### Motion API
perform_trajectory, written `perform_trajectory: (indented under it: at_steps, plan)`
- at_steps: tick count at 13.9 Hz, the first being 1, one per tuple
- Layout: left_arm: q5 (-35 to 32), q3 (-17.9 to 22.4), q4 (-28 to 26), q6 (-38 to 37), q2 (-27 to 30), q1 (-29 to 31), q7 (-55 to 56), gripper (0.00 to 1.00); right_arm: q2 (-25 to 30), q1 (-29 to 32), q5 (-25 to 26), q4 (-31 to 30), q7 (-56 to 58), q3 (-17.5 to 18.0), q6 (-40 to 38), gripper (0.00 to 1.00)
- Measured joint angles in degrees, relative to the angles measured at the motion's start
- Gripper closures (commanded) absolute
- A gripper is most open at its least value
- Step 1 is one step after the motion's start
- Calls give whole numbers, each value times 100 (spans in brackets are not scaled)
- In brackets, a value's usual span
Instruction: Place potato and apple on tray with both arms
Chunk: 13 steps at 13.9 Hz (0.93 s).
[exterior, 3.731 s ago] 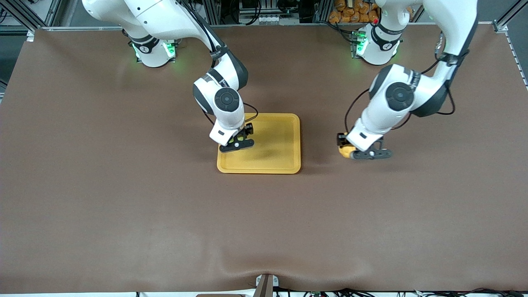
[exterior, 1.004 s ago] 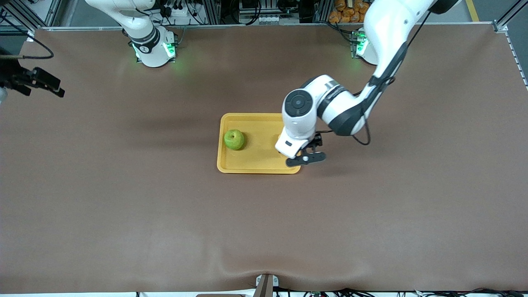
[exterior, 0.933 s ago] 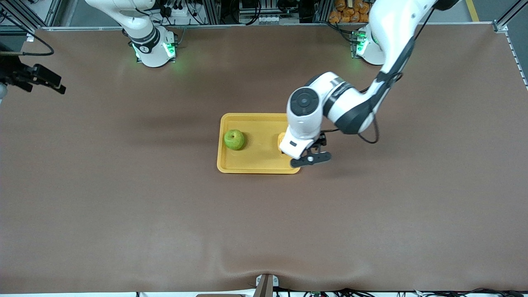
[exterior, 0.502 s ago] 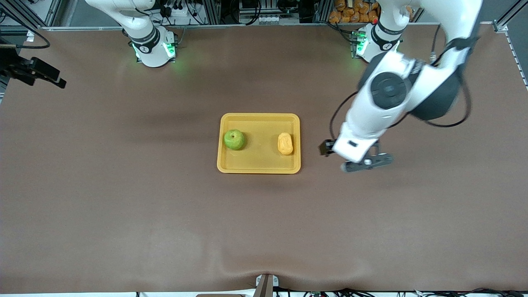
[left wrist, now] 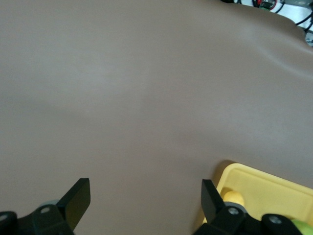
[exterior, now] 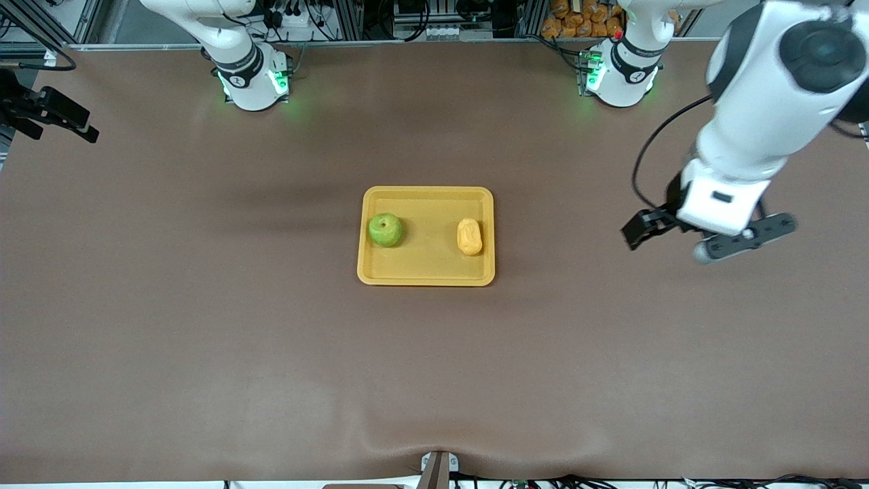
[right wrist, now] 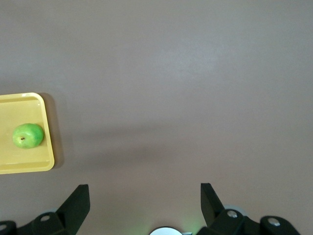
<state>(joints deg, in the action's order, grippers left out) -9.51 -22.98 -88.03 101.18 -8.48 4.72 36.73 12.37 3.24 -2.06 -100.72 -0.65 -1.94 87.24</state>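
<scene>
Yellow-orange tray (exterior: 426,274) near the middle of the brown table (exterior: 204,305), carrying both fruits: green apple (exterior: 385,229) on the part toward the right arm's end, stem dimple up, and lumpy yellow potato (exterior: 469,236) on the part toward the left arm's end, close to the rim there. Apple and potato apart from each other, neither touching a gripper.

Left gripper (exterior: 703,234) up in the air over bare table toward the left arm's end, well clear of the tray, fingers (left wrist: 76,199) spread wide with nothing between them (left wrist view: a corner of the tray and a bit of the potato just past one finger).

Right gripper (exterior: 47,115) high over the table edge at the right arm's end, well apart from the tray, jaws likewise parted and empty; right wrist view: tray corner with the apple (right wrist: 28,135) in it, far off the fingers (right wrist: 77,201)
</scene>
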Motion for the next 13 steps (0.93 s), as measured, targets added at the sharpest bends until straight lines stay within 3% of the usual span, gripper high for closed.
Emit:
perform_trajectory:
  at_steps: [5, 9, 13]
  plan:
    - [1, 17, 10, -656, 434, 523, -1033, 0, -645, 0, 0, 900, 143, 5, -492, 0]
    - [88, 39, 251, -963, 509, 741, -1581, 0, -876, -1, 2, 1167, 442, 3, -581, 0]
    - [480, 862, 277, -1383, 780, 532, -2654, 0, -875, -96, 2, 1196, 450, 19, -753, 0]
